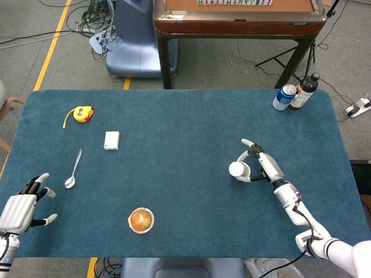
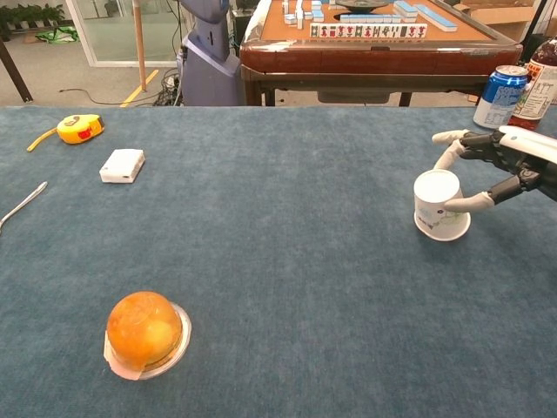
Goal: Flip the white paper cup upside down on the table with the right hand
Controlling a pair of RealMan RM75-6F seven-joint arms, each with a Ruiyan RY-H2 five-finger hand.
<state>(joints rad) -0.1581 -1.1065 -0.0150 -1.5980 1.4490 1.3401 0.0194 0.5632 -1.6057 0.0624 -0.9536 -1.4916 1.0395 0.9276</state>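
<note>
The white paper cup [image 1: 237, 169] [image 2: 439, 202] is held tilted upside down over the blue table [image 1: 185, 191], wide rim down and base up, right of centre. My right hand [image 1: 264, 165] [image 2: 509, 165] reaches in from the right and still grips the cup, thumb on its near side and a finger curved round its far side. Far off at the table's front left corner, my left hand [image 1: 20, 208] hangs open with fingers apart, holding nothing; the chest view does not show it.
A blue can [image 1: 284, 97] [image 2: 500, 96] and a dark bottle [image 1: 304, 91] stand at the back right corner. A round orange item in clear packaging [image 1: 141, 220] [image 2: 144, 333] sits near the front. A spoon [image 1: 73, 171], white box [image 1: 111, 140] and yellow tape measure [image 1: 83, 113] lie left.
</note>
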